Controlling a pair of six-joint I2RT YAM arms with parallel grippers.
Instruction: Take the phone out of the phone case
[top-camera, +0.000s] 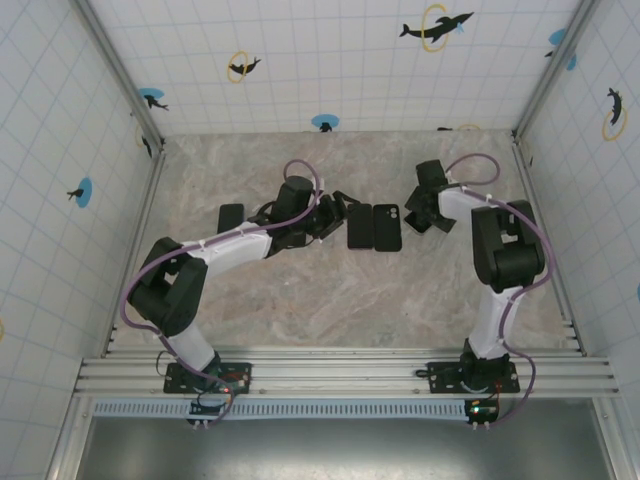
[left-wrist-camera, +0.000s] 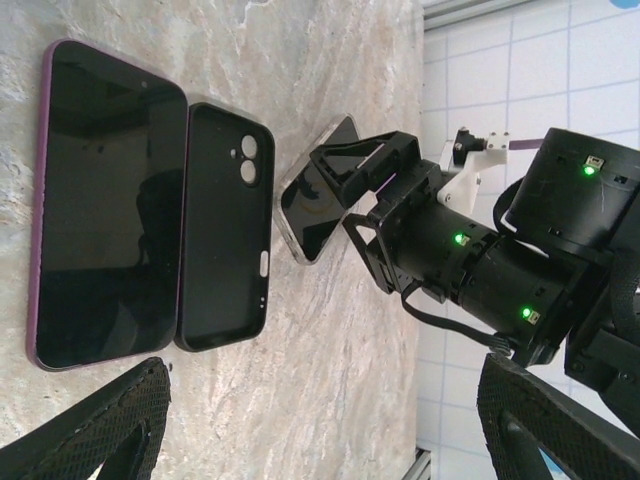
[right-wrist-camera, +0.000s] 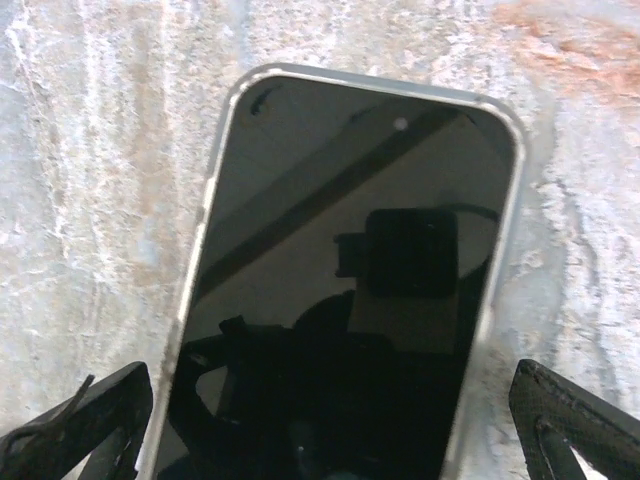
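Observation:
A dark phone with a purple rim (left-wrist-camera: 100, 200) lies screen up on the marble table, touching an empty black phone case (left-wrist-camera: 225, 230) that lies hollow side up on its right. From above, the phone (top-camera: 360, 227) and the case (top-camera: 387, 227) sit side by side mid-table. My left gripper (left-wrist-camera: 330, 440) is open just short of them, with nothing between its fingers (left-wrist-camera: 100, 430). My right gripper (right-wrist-camera: 330, 430) is open over a second phone with a silvery rim (right-wrist-camera: 340, 290), one finger on each side of it.
The right gripper (left-wrist-camera: 365, 165) and its wrist sit close to the right of the case, with the silver-rimmed phone (left-wrist-camera: 320, 190) under them. A flat dark item (top-camera: 231, 217) lies beyond the left arm. Tiled walls (top-camera: 60, 150) close in the table.

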